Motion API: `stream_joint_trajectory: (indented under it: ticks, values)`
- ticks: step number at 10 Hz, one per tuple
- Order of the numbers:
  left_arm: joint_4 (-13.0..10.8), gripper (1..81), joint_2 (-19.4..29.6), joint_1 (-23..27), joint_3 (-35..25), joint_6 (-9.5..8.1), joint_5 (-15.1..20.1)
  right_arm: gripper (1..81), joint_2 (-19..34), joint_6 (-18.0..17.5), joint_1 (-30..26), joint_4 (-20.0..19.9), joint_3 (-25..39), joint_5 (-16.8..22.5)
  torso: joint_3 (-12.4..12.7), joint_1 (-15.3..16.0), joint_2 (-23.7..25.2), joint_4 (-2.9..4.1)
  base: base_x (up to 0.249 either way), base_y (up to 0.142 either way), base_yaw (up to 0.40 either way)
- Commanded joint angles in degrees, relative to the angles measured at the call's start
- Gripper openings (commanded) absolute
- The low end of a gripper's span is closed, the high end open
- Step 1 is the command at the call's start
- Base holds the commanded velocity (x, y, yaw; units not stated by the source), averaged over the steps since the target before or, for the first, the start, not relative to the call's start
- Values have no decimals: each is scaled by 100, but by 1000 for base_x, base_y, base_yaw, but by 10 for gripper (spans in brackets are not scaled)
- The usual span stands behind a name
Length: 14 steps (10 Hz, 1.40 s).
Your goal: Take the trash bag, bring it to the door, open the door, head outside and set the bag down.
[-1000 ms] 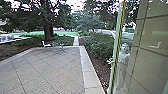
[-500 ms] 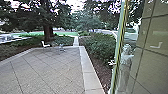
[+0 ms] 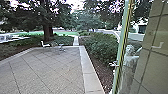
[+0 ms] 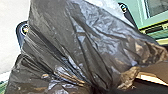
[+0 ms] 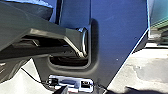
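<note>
In the left wrist view the dark, glossy trash bag (image 4: 82,45) is large and close. Its creases draw together low in that picture, where my left gripper (image 4: 96,89) is shut on it. The green-edged door (image 3: 122,50) stands open at the right of the head view, its tall edge slightly tilted, with a tan gridded surface beyond. In the right wrist view are the robot's own dark plate and jointed bar; how my right gripper stands cannot be made out.
A paved yard (image 3: 47,70) with a pale stone border (image 3: 86,67) lies ahead. A white chair (image 3: 45,44) and a small table (image 3: 60,47) stand at its far end. Hedges line the right side. Beside the door edge, a statue (image 3: 129,65) shows faintly, as through glass.
The door's edge has shifted to the right in the head view, while the yard has stayed nearly in place. The statue's form also appears farther right, with an arm lifted.
</note>
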<state>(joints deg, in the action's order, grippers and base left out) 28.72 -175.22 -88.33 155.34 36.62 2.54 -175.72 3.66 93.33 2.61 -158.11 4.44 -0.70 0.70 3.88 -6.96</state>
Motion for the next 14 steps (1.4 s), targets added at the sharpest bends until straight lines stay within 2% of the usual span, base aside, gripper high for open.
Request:
stream_joint_trajectory:
  ticks: [1, 12, 14]
  values:
    - [46, 10, -23, 294, -39, 29, 414, 811, -28, 21, -240, -50, 18, 356, 0, 0, 0, 0, 121, 0, 0]
    - [55, 10, -14, 286, -39, 29, 414, 811, -28, 21, -231, -50, 27, 356, 0, 0, 0, 0, 121, 0, 0]
    - [54, 10, -14, 286, -39, 29, 414, 811, -28, 21, -231, -50, 27, 356, 2, -2, 2, 0, 121, 64, 0]
